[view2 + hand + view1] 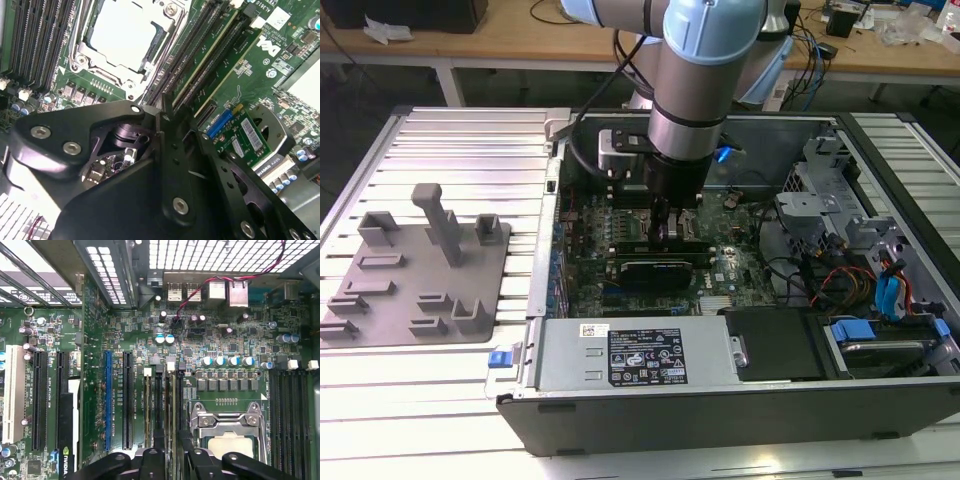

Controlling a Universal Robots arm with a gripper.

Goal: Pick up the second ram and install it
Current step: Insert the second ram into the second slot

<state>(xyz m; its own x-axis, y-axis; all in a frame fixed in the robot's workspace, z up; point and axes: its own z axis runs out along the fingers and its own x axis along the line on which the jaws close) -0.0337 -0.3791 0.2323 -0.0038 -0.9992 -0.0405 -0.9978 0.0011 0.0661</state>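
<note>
Second ram: a thin green strip stands on edge in the memory slots (172,390) beside the CPU socket (227,427) in the first wrist view, running down between the hand's black fingertips. In the second wrist view two light-edged strips (212,55) sit side by side in the slots; which is the second ram cannot be told.

Hand: the hand (670,228) is low inside the open computer case (720,400) in the exterior view, over the motherboard (140,335); in the first wrist view its tips (172,450) straddle the strip's middle. It is not clenched on the strip.

Stage: by the look of it, the seating stage, with the module already in its slot rather than being carried.

Doing it well: a judgement only: push straight down along the slot's line, keep the strip upright and its notch matched to the slot key, and load both ends evenly so the end latches close without flexing the board.

Surroundings: the black graphics card (655,268) lies just beside the hand in the exterior view; the grey fixture plate (415,275) with its blocks rests well apart on the slatted bench (470,140), at the exterior view's left.
</note>
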